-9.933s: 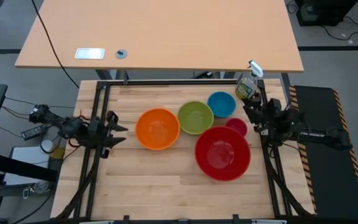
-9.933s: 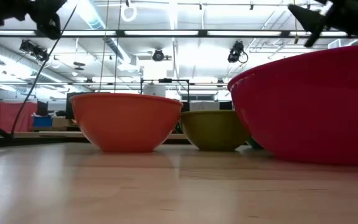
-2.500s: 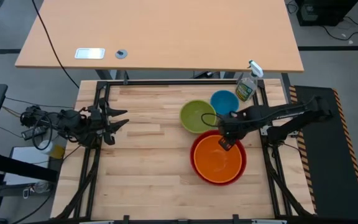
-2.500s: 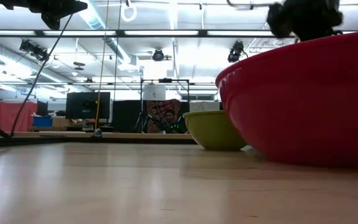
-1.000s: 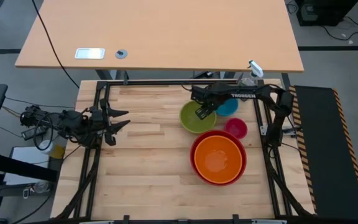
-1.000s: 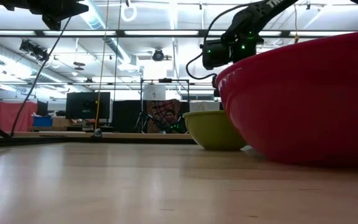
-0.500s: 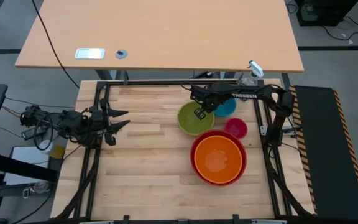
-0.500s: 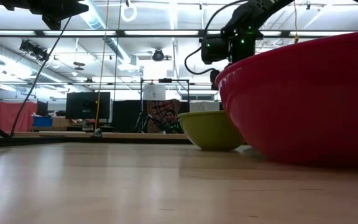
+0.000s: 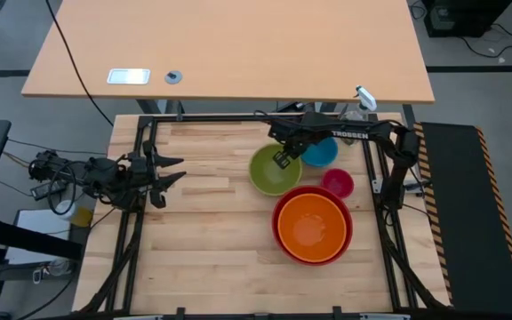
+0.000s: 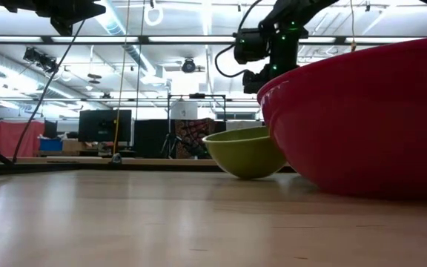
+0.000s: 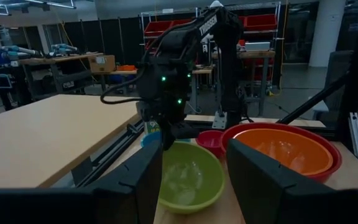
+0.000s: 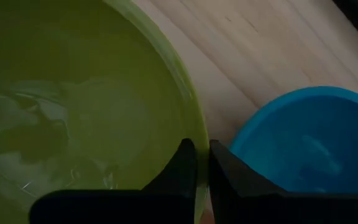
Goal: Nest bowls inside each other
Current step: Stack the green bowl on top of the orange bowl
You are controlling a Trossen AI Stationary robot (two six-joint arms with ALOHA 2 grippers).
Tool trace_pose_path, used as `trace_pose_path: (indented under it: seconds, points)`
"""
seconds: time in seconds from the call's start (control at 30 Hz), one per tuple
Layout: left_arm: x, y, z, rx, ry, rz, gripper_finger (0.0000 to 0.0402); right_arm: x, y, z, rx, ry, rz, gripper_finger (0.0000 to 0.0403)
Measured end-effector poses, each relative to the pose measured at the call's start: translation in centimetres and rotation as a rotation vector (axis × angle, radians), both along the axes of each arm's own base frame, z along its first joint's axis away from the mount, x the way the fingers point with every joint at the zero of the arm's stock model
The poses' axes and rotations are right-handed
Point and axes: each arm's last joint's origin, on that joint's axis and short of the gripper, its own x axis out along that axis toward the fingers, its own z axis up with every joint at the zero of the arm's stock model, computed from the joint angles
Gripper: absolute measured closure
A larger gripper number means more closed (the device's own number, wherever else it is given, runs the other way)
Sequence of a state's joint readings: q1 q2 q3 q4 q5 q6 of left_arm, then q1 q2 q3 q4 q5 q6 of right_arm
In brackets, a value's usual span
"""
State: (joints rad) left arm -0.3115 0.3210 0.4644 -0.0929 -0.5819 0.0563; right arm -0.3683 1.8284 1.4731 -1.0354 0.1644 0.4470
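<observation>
The lime green bowl sits tilted at the table's middle right, and my right gripper is shut on its rim. The blue bowl stands just beyond it to the right, and the small pink bowl stands nearer the right edge. The orange bowl rests inside the red bowl at the near right. My left gripper hangs open at the table's left side, above the wood. My right gripper pinches the green bowl's rim on its far-right side, one finger inside the bowl and one outside. The fingers come steeply from above. The held side is raised, so the bowl tilts; whether its base touches the table I cannot tell.
A clear spray bottle stands at the far right corner behind the right arm. Bare wood lies between the left gripper and the bowls and along the near edge. A tan desk stands beyond the table.
My right gripper has shut on the green bowl's rim, then risen and gone a little toward the table's left. The green bowl has tipped, its held side lifted, and has shifted slightly to the left, away from the blue bowl.
</observation>
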Motion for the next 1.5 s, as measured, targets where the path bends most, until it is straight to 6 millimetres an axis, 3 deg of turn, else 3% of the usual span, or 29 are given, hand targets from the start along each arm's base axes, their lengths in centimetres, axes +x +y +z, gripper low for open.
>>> trace_pose_path:
  seconds: [0.33, 0.63, 0.8, 0.97, 1.27, 1.5]
  points:
    - [0.0, 0.0, 0.1, 0.007, -0.010, 0.001, 0.0221, 2.1, 1.7, 0.9, 0.086, -0.219, 0.178, 0.0381]
    - [0.0, 0.0, 0.2, 0.004, -0.017, 0.001, 0.0221, 3.7, 4.3, 1.2, 0.079, -0.309, 0.265, 0.0361]
    - [0.0, 0.0, 0.2, 0.003, -0.019, 0.001, 0.0221, 4.5, 5.7, 0.5, 0.073, -0.307, 0.241, 0.0382]
    - [0.0, 0.0, 0.2, 0.007, -0.017, 0.001, 0.0221, 5.4, 7.6, 1.2, 0.079, -0.346, 0.298, 0.0383]
    - [0.0, 0.0, 0.3, 0.020, -0.020, 0.002, 0.0221, 6.0, 10.0, 6.4, 0.077, -0.380, 0.380, 0.0383]
    - [0.0, 0.0, 0.1, 0.012, -0.009, 0.001, 0.0221, 4.4, 13.3, 11.6, 0.106, -0.321, 0.468, 0.0383]
